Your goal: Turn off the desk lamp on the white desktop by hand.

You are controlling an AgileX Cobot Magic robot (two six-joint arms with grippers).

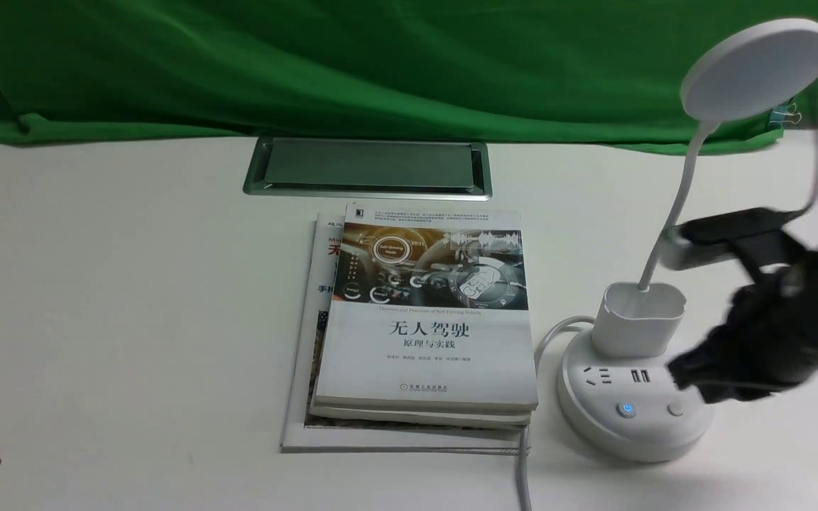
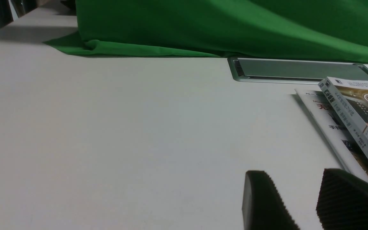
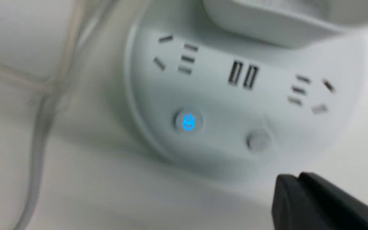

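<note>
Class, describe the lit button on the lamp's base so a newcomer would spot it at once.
Find the white lamp with a flat disc head on the white desktop. On its wide round base, below the sockets, sits a small round button glowing blue; the similar button to its right is unlit.

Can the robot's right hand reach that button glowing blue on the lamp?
Probably yes. The right hand, its fingers closed together, is already near the lamp's base, and nothing covers the button. It would likely only need to shift left a little.
</note>
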